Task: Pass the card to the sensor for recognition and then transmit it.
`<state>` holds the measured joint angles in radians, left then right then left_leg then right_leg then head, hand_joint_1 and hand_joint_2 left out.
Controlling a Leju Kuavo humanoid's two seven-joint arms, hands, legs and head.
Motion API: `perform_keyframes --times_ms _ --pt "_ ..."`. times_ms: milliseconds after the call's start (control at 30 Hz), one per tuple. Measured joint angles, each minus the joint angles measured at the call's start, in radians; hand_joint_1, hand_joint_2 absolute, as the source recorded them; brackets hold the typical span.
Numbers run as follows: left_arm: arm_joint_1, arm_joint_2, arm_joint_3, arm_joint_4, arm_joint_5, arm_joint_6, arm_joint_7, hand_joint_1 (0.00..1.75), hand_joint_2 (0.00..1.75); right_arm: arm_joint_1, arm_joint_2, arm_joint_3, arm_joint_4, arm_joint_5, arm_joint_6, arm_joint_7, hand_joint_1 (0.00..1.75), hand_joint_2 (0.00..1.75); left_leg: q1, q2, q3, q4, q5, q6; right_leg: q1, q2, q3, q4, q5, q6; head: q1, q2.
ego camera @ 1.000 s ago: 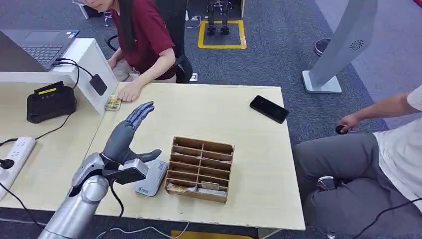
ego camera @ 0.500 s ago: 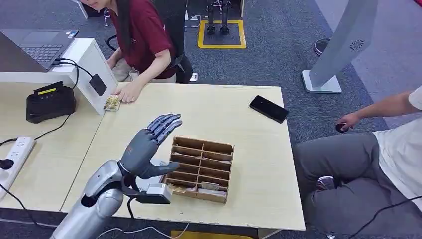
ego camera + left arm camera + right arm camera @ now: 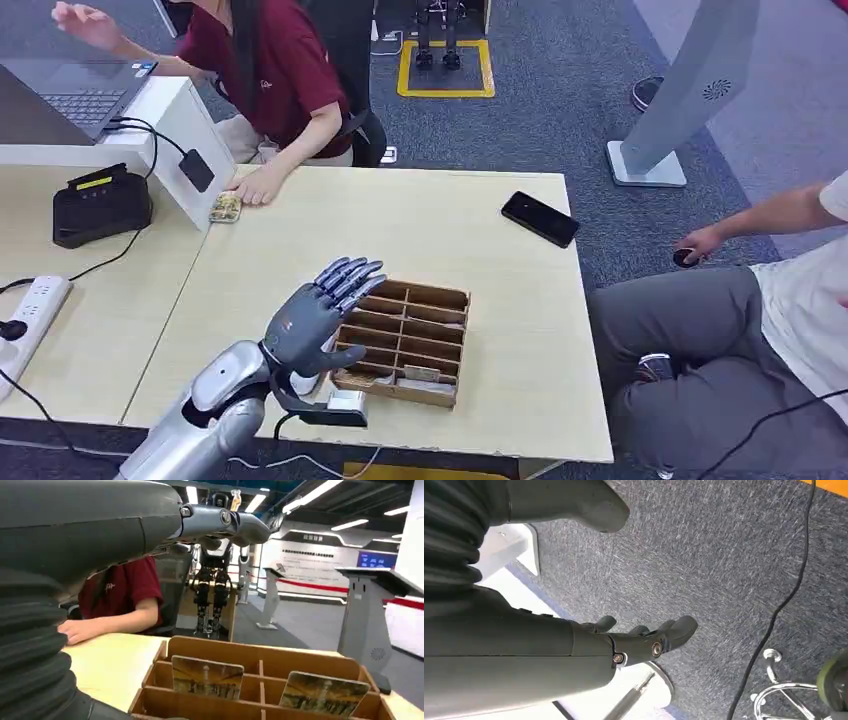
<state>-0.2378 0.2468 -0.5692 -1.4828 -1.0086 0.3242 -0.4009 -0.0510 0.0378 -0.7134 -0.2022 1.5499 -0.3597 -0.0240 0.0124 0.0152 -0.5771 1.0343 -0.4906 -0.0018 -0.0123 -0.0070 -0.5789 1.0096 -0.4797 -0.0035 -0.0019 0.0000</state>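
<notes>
Hovering our empty, spread-fingered left hand (image 3: 318,312) over the brown wooden compartment box (image 3: 410,340), we judge no picture card (image 3: 207,677) picked; sensing and handover probably remain.

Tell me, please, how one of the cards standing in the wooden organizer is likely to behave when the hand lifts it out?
The card looks thin and flat, so probably light and fairly stiff. Its printed face looks smooth, so it may slip between the fingers. It stands upright in a narrow slot of the wooden organizer, so it should slide upward but could tilt against the divider. The left hand hovers open above.
</notes>
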Motion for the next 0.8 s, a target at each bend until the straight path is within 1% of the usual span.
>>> perform_keyframes --times_ms 333,567,800 --pt "-0.025 -0.001 -0.006 0.046 -0.005 0.005 0.012 0.00 1.75 0.000 0.000 0.000 0.000 0.007 -0.004 -0.009 0.00 1.75 0.000 0.000 0.000 0.000 0.000 0.000 0.000 0.000 0.000 0.000 0.000 0.000 0.000 0.000" --pt "-0.030 -0.006 -0.005 0.058 0.037 0.004 0.013 0.00 1.75 0.000 0.000 0.000 0.000 0.008 -0.003 -0.008 0.00 1.75 0.000 0.000 0.000 0.000 0.000 0.000 0.000 0.000 0.000 0.000 0.000 0.000 0.000 0.000" --pt "-0.032 -0.013 -0.005 0.071 0.024 0.004 0.013 0.00 1.75 0.000 0.000 -0.001 0.000 0.008 -0.003 -0.009 0.00 1.75 0.000 0.000 0.000 0.000 0.000 0.000 0.000 0.000 0.000 0.000 0.000 0.000 0.000 0.000"
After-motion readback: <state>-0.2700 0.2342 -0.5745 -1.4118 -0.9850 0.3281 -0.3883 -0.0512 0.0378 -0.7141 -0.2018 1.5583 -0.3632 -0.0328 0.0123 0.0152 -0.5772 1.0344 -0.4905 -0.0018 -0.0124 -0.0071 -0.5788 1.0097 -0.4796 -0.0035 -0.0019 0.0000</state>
